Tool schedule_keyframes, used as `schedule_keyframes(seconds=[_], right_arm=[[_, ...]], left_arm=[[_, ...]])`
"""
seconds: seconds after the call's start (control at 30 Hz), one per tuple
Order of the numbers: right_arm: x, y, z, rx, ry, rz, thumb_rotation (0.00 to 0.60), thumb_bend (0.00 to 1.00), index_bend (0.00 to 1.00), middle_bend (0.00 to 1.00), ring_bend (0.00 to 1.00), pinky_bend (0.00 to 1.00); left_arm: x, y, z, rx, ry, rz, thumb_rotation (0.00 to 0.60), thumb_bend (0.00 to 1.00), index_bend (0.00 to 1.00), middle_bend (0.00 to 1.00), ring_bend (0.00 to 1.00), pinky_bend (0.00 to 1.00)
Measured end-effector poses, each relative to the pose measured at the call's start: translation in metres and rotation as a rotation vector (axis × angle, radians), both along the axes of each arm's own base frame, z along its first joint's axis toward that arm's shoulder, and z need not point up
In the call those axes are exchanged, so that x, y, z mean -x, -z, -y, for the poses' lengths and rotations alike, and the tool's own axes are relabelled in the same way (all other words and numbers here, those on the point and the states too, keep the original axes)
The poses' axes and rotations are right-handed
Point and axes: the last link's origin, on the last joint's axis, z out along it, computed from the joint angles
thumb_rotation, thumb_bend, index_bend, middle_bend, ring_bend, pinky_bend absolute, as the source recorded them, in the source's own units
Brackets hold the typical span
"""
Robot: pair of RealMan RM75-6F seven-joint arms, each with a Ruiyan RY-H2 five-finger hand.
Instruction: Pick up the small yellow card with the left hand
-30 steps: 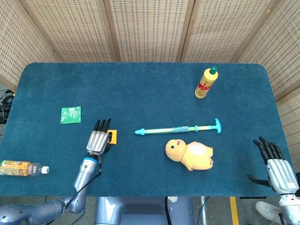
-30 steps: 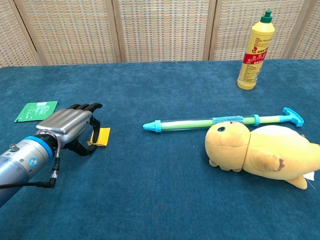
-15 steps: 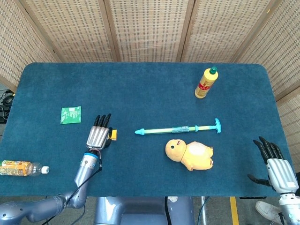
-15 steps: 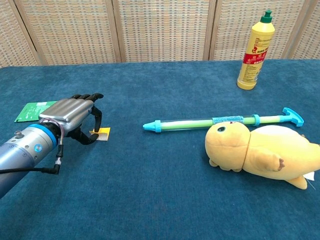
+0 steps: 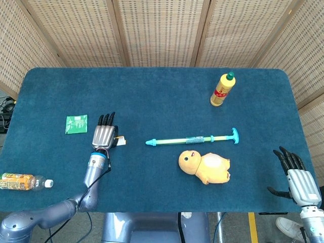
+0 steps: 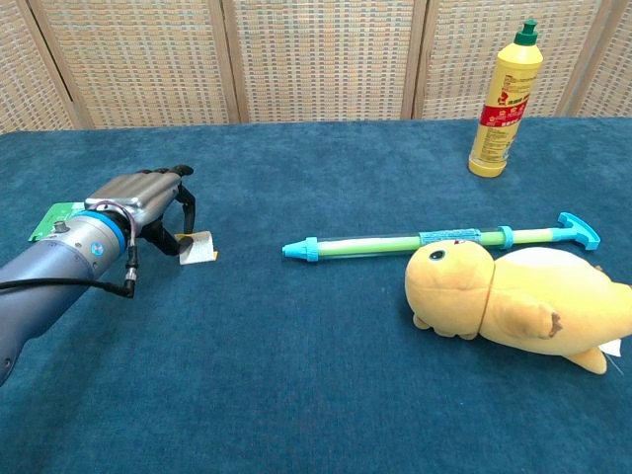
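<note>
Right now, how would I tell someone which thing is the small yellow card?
On the blue table, look left of the long green-and-teal tube. At the left hand fingertips is the small yellow card, far smaller than the green packet beside it.

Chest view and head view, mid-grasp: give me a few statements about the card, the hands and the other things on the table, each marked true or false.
1. The left hand has the small yellow card pinched at its fingers, tilted up on edge. True.
2. The right hand holds the yellow bottle. False: it holds nothing, fingers apart, near the table's right front edge; the bottle stands alone at the back.
3. The green card lies left of the left hand. True.
4. The plush duck lies on top of the water squirter. False: it lies just in front of it.
5. A drink bottle lies on its side near the front left edge. True.
</note>
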Motion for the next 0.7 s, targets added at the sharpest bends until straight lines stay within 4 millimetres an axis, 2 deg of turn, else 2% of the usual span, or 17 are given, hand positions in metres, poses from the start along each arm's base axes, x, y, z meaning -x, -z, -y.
schedule_keyframes(seconds=[0.23, 0.37, 0.5, 0.7], right_arm=[[-0.001, -0.001, -0.001, 0.004, -0.005, 0.003, 0.600, 0.00, 0.00, 0.00, 0.00, 0.00], [-0.002, -0.001, -0.002, 0.005, -0.011, 0.005, 0.600, 0.00, 0.00, 0.00, 0.00, 0.00], [-0.003, -0.001, -0.003, 0.005, -0.013, 0.004, 0.600, 0.00, 0.00, 0.00, 0.00, 0.00], [-0.004, -0.003, -0.005, 0.017, -0.018, 0.004, 0.600, 0.00, 0.00, 0.00, 0.00, 0.00]], left_arm=[[-0.008, -0.025, -0.017, -0.073, 0.012, 0.049, 0.600, 0.64, 0.60, 0.00, 0.00, 0.00], [-0.018, -0.038, -0.015, -0.073, 0.009, 0.158, 0.600, 0.63, 0.60, 0.00, 0.00, 0.00], [-0.031, -0.049, -0.001, -0.030, 0.005, 0.309, 0.600, 0.61, 0.60, 0.00, 0.00, 0.00], [-0.041, -0.074, 0.033, 0.085, -0.051, 0.607, 0.600, 0.60, 0.60, 0.00, 0.00, 0.00]])
